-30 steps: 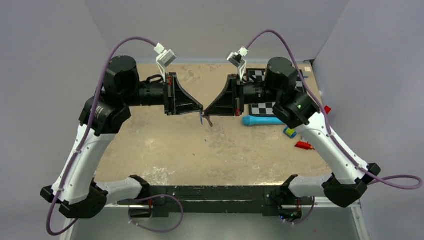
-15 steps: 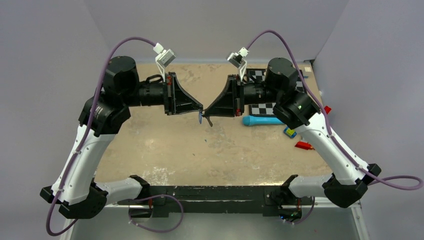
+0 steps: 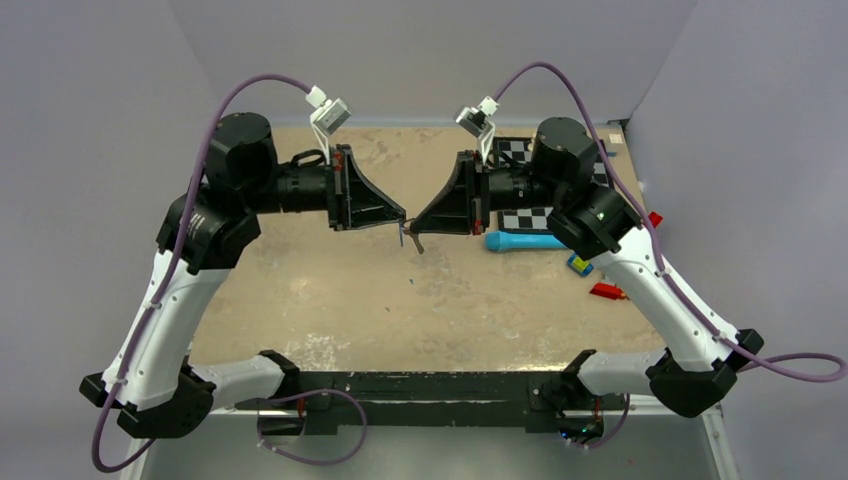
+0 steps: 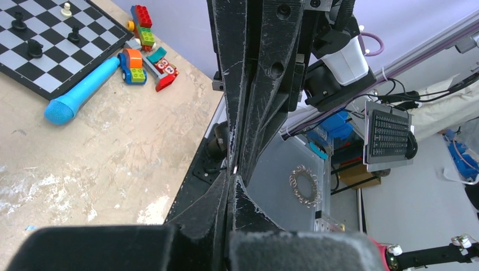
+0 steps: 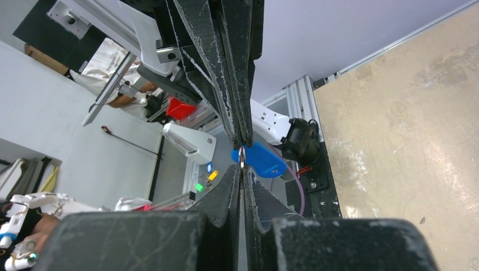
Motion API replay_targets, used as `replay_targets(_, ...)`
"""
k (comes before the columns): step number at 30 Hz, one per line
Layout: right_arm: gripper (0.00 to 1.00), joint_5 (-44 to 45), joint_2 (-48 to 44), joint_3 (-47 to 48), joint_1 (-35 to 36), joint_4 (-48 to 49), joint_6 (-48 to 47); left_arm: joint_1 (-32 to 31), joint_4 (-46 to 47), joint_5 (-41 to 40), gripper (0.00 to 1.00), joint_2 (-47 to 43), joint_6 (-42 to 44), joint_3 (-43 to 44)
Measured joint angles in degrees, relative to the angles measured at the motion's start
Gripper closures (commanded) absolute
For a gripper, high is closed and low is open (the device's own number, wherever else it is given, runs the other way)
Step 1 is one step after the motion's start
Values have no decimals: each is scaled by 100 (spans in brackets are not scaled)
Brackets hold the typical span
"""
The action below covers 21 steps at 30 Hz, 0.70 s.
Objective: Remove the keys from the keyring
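Observation:
Both grippers are raised above the table's middle and meet tip to tip. In the top view my left gripper (image 3: 402,222) and right gripper (image 3: 413,226) hold the keys (image 3: 401,237) between them, with a small grey piece (image 3: 418,244) hanging under the right tip. In the right wrist view my right gripper (image 5: 241,168) is shut on a thin metal ring (image 5: 242,156), and the keys' bright blue oval piece (image 5: 260,160) hangs just beyond it, under the left gripper's tips. In the left wrist view my left gripper (image 4: 231,177) is shut, with a small metal glint (image 4: 234,168) at its tips.
A long light-blue tube-shaped tool (image 3: 525,241) lies right of centre in the top view, left of centre in the left wrist view (image 4: 79,93). A chessboard (image 3: 528,214) lies behind it. A small blue-and-yellow block (image 3: 579,264) and red pieces (image 3: 607,292) lie near the right edge. Toy bricks (image 4: 142,35) sit beside the board.

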Motion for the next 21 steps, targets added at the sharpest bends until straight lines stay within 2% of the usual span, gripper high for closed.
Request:
replay_targets(12, 100, 20, 0, 0, 0, 9, 0, -17, 26, -177, 100, -83, -133, -33)
replay_targets(21, 100, 20, 0, 0, 2, 15, 20, -26, 525, -713, 100, -605, -682, -651)
